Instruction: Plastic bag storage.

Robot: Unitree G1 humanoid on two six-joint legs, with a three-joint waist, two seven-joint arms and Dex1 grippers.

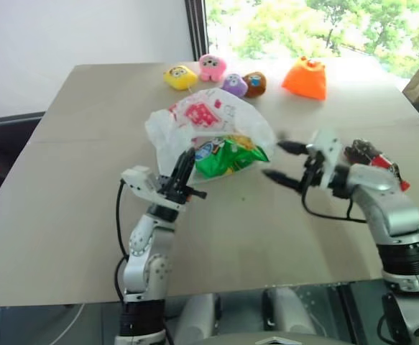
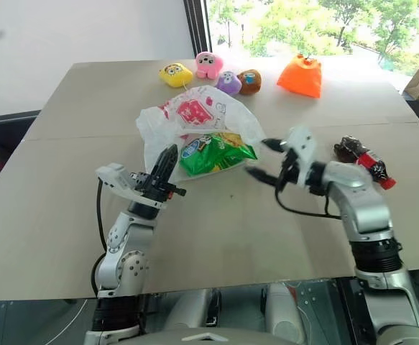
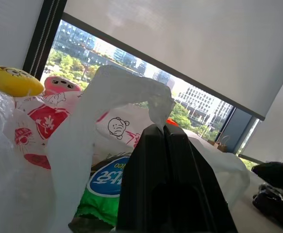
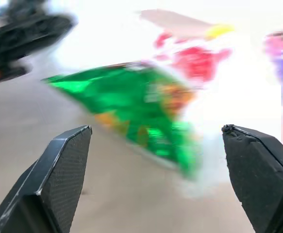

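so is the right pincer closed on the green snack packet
No, the right pincer stands wide open, its two fingers apart and empty, with the green snack packet lying ahead of it, untouched, in the plastic bag.

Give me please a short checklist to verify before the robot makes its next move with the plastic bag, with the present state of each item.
1. Left gripper shut on a handle loop of the plastic bag: ok.
2. Right gripper open and apart from the bag: ok.
3. Green snack packet fully inside the bag: not ok, one end reaches out of the opening.
4. Bag mouth facing the right gripper: ok.
5. Plush toys and orange pouch standing apart behind the bag: ok.
6. Dark red packet on the table out of the right arm's way: cannot tell.
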